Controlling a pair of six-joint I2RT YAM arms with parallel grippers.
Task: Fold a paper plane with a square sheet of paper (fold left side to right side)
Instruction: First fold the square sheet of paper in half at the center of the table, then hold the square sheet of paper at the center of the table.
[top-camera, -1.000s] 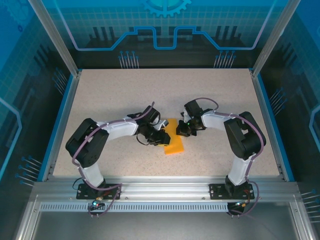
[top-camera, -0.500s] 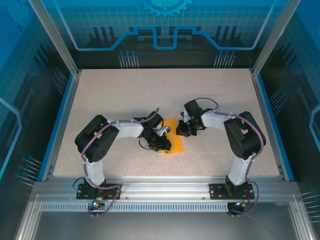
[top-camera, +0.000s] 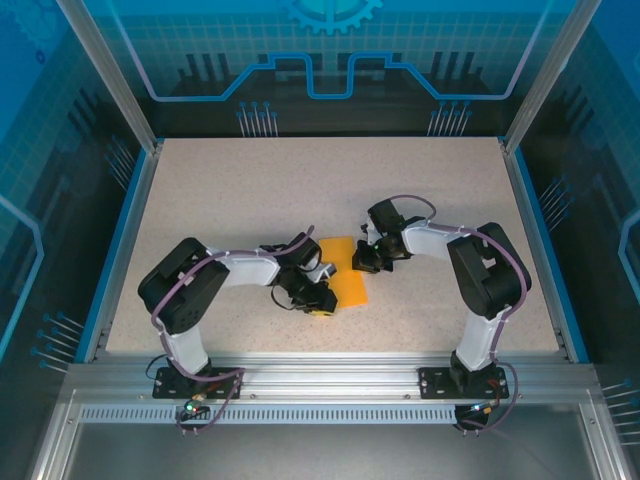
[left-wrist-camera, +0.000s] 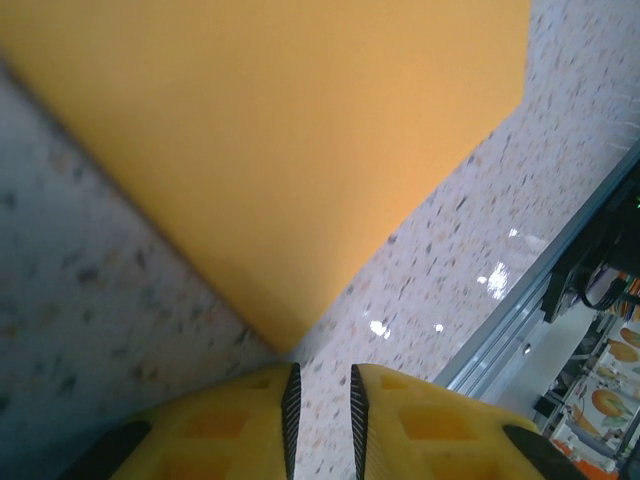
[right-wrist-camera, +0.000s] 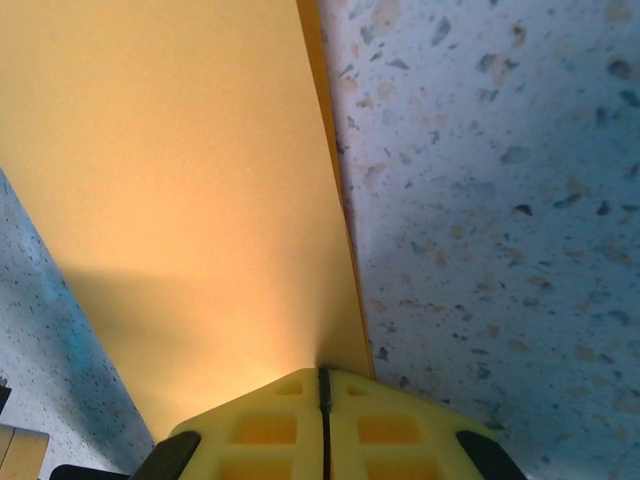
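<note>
The square sheet of paper (top-camera: 349, 283) lies on the speckled table as a bright orange folded rectangle between the two arms. My left gripper (top-camera: 319, 302) sits low at its near left corner. In the left wrist view the jaws of this gripper (left-wrist-camera: 320, 372) stand a narrow gap apart with only table between them, and the paper's (left-wrist-camera: 280, 150) corner lies just ahead of the tips. My right gripper (top-camera: 367, 262) is at the paper's far right edge. In the right wrist view it (right-wrist-camera: 324, 372) is shut, its tips resting on the flat paper (right-wrist-camera: 180, 180) near that edge.
The speckled tabletop (top-camera: 300, 190) is bounded by blue side rails (top-camera: 128, 230) and an aluminium frame (top-camera: 330, 375) at the near edge. That frame's rail (left-wrist-camera: 540, 300) shows to the right in the left wrist view. Open table lies behind the paper.
My left gripper has slid off the paper's left side, toward the near edge, and now sits at the paper's front left corner. The right gripper and paper have stayed put.
</note>
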